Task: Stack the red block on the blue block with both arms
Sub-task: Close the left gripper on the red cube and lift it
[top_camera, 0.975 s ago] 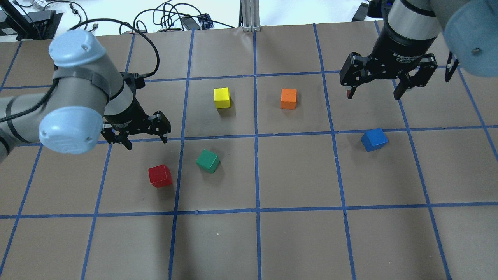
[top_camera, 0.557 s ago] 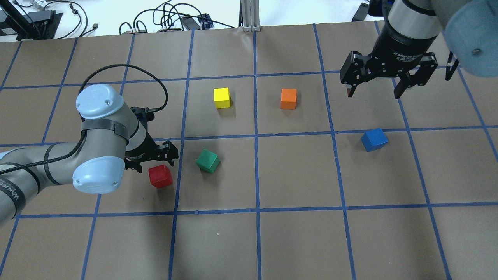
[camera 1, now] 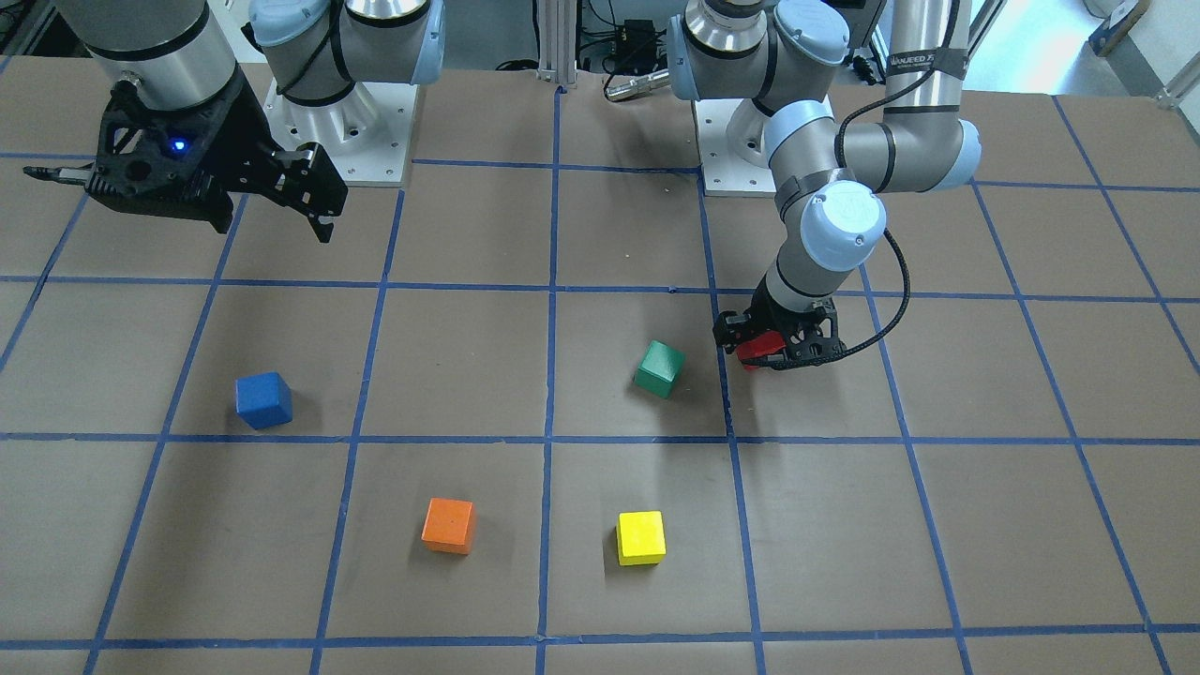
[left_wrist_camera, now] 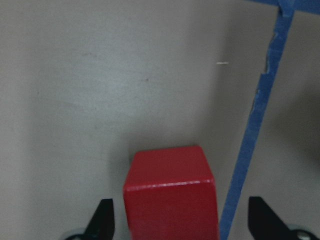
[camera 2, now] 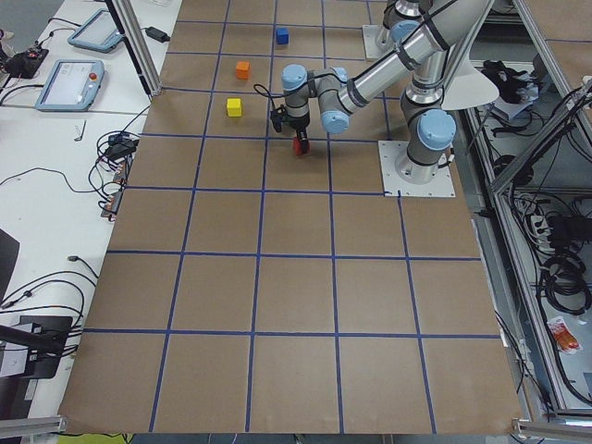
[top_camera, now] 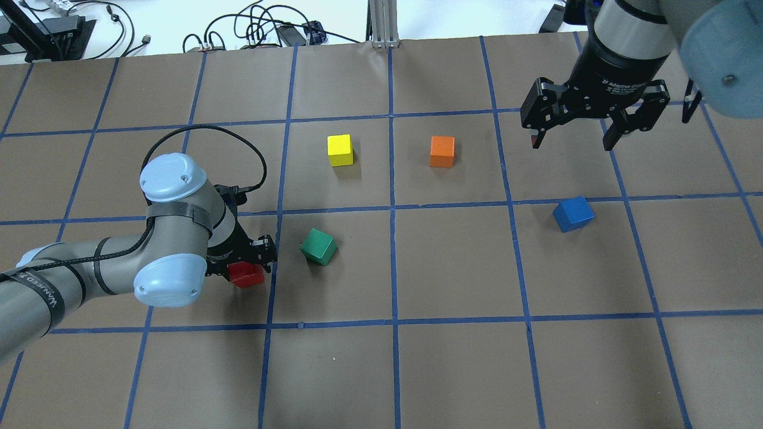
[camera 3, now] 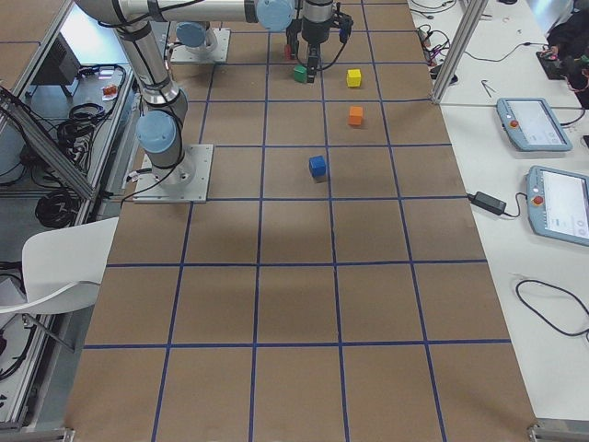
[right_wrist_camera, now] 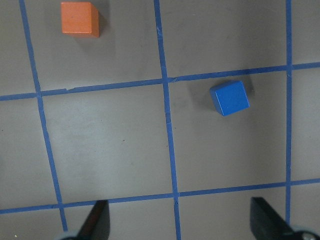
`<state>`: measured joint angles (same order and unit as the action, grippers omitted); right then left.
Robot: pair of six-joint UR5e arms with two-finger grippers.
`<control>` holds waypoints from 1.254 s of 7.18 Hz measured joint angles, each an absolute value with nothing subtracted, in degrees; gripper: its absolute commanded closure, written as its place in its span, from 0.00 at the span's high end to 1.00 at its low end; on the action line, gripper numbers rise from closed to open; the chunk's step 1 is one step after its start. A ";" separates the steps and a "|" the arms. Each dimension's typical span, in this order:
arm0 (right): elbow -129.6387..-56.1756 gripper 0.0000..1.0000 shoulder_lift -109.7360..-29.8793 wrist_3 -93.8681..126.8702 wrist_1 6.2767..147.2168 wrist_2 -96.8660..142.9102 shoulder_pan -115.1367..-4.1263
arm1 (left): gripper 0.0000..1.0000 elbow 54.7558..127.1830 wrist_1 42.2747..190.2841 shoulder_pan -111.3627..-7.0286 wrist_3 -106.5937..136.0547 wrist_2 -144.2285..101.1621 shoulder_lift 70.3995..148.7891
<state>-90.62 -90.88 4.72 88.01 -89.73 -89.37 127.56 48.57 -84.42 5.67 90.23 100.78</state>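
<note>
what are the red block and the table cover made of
Red block: probably painted wood or hard plastic; matte, crisp edges with a faint highlight along one. Table cover: looks like brown paper, matte, faintly scuffed, marked off with blue tape.

Red block point(top_camera: 247, 275) between left fingers point(left_wrist_camera: 104, 220) — green block point(top_camera: 318, 246) just beside

Robotics lab, no doubt about it. Big table point(top_camera: 453, 369) papered in brown and gridded with blue tape point(top_camera: 393, 262), steel base plates point(camera 3: 189, 175) bolted on top, teach pendants point(camera 3: 532, 123) parked on a white side bench point(camera 3: 515, 55), tangled cables point(top_camera: 286, 33), aluminium framing point(top_camera: 380, 24), white chair point(camera 3: 64, 262) alongside.
</note>
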 measured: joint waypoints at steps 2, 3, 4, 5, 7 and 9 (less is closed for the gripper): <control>-90.65 1.00 -90.88 4.74 87.59 -89.74 -89.31 | 0.03 126.66 48.02 -84.39 5.72 90.11 100.68; -90.65 1.00 -90.88 4.74 87.48 -89.76 -89.31 | 0.03 124.35 49.58 -84.55 5.64 90.23 100.30; -90.67 1.00 -90.88 4.73 87.43 -89.79 -89.30 | 0.03 119.84 53.65 -85.13 5.56 90.10 100.46; -90.69 1.00 -90.88 4.69 87.43 -89.81 -89.30 | 0.03 113.76 58.98 -86.66 5.47 88.91 101.08; -90.70 1.00 -90.88 4.68 87.68 -89.76 -89.28 | 0.04 101.29 65.49 -93.49 5.45 85.53 104.69; -90.70 1.00 -90.88 4.68 87.48 -90.26 -89.26 | 0.04 93.65 66.80 -102.48 6.98 85.11 109.97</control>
